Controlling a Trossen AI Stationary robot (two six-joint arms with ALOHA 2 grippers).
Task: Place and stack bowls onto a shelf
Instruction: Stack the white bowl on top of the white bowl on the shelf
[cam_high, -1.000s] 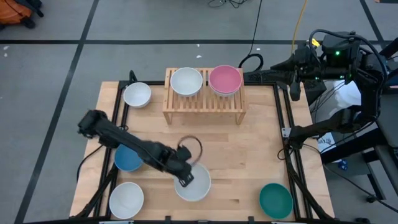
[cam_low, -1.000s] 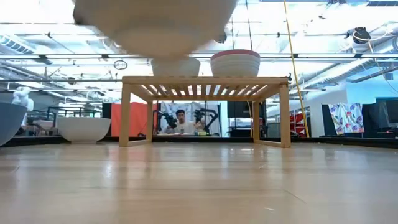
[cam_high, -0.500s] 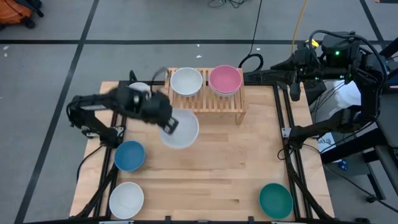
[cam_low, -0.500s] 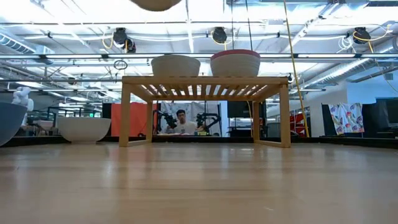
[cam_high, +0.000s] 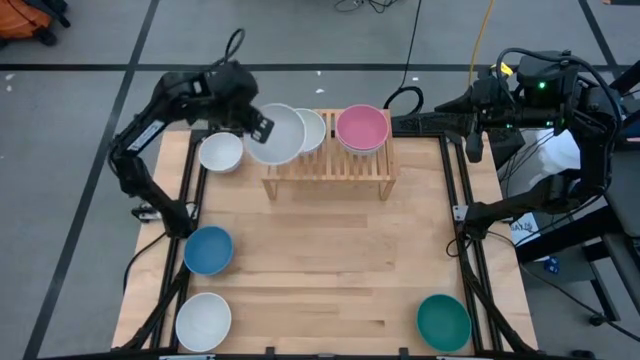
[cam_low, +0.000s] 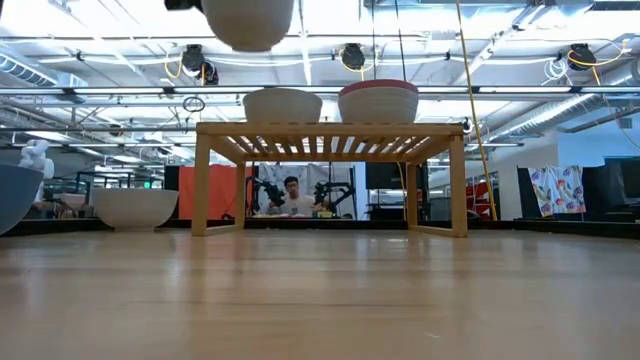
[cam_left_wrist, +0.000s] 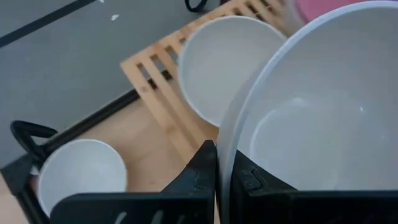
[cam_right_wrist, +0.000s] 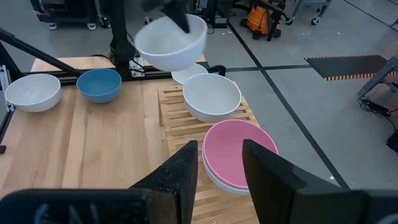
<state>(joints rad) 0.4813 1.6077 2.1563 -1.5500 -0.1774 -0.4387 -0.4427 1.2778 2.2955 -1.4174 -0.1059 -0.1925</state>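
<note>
The left gripper is clamped on the rim of a round white bowl, held in the air. Just beyond and below it, a second white bowl sits on the low slatted light-wood shelf beside a pink bowl. The right gripper, fingers apart and empty, waits off the table's edge.

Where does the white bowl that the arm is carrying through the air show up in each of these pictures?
High view: carried white bowl, over the shelf's left end, partly covering the white bowl on the shelf.
Low view: top edge, above and left of that bowl.
Left wrist view: fills the right side, rim pinched by the left gripper.
Right wrist view: airborne, upper middle.
Shared landmark: the shelf.
</note>
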